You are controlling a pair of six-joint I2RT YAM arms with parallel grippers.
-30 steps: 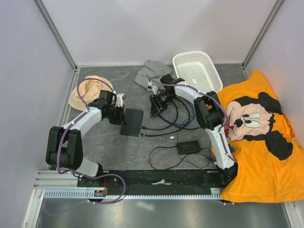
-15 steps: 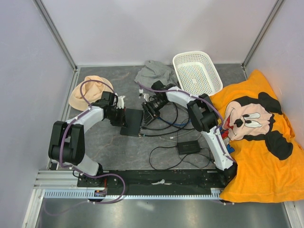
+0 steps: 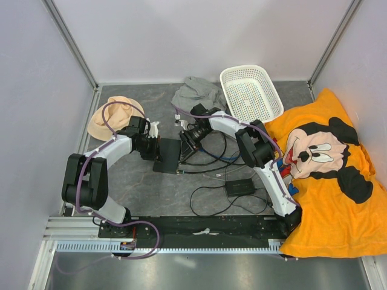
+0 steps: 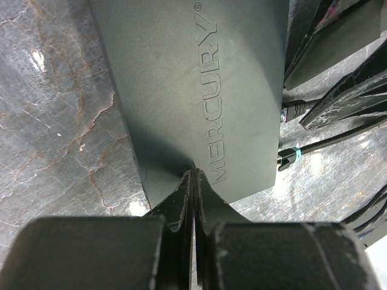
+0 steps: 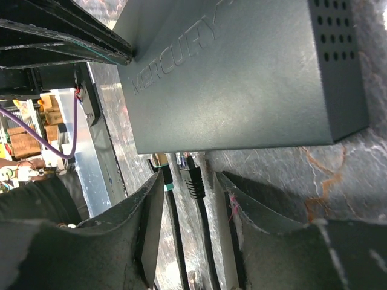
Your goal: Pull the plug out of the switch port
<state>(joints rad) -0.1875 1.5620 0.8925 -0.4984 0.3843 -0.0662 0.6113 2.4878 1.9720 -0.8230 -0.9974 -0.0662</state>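
Observation:
The black Mercury switch point(image 3: 169, 156) lies flat on the table. My left gripper point(image 4: 195, 173) is shut, its tips pressing on the switch's top point(image 4: 199, 84) near the left edge. Two plugs sit in the ports on its right side: a black plug point(image 5: 194, 179) and one with a teal band point(image 5: 163, 174). The ports themselves are hidden by the plugs. My right gripper point(image 5: 188, 208) is open at that side, with the black plug and both cables between its fingers point(image 5: 150, 229); a gap shows on each side of the plug. In the top view it point(image 3: 187, 142) is right against the switch.
Black cables point(image 3: 217, 156) loop to the right of the switch, and a power brick point(image 3: 240, 187) lies nearer the arm bases. A peach hat point(image 3: 113, 115), a grey cloth point(image 3: 196, 92) and a white basket point(image 3: 251, 89) lie at the back. An orange Mickey cloth point(image 3: 326, 181) covers the right.
My right gripper has moved left to the switch's plug side and its jaws have narrowed a little. The left gripper stays shut on top of the switch.

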